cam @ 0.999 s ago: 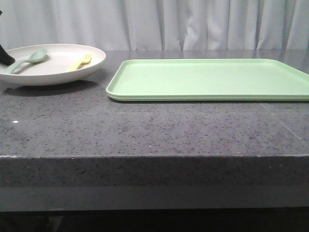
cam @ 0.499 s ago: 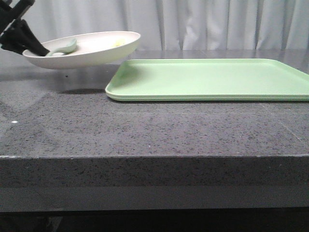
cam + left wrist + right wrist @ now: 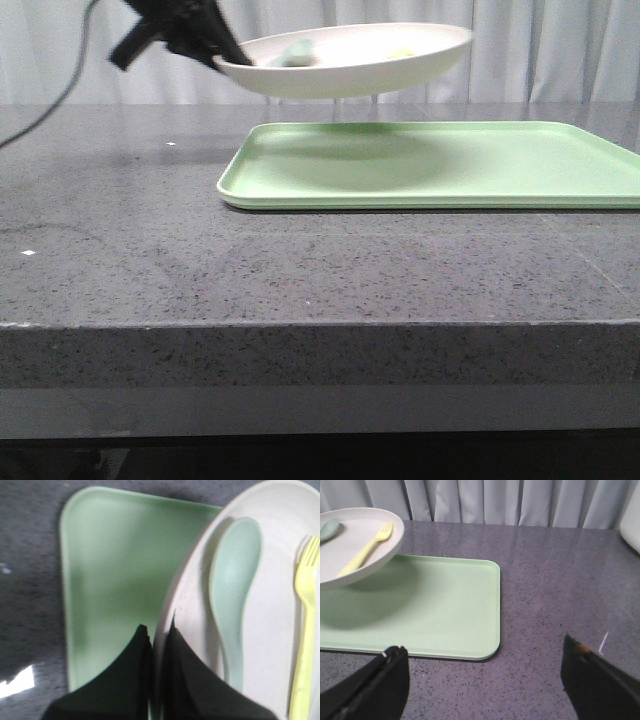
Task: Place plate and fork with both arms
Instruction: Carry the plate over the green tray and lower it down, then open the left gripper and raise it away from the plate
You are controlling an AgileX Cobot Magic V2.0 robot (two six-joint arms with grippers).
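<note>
While left gripper [image 3: 159, 645] clamps plate [image 3: 350, 65] by rim, plate hangs above tray [image 3: 440, 165], not set down. Fork [image 3: 366, 549] and spoon [image 3: 232, 590] lie inside. Right gripper [image 3: 485, 677] spread, empty. Both placements pending.

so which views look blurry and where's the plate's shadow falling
Front view: the left gripper and the plate are motion-smeared, and a soft shadow lies on the green tray under the plate. Left wrist view: soft all over, the spoon and fork fuzzy-edged. Right wrist view: sharpest, shadow on the tray beneath the raised plate, the open right gripper fingers dark.
</note>
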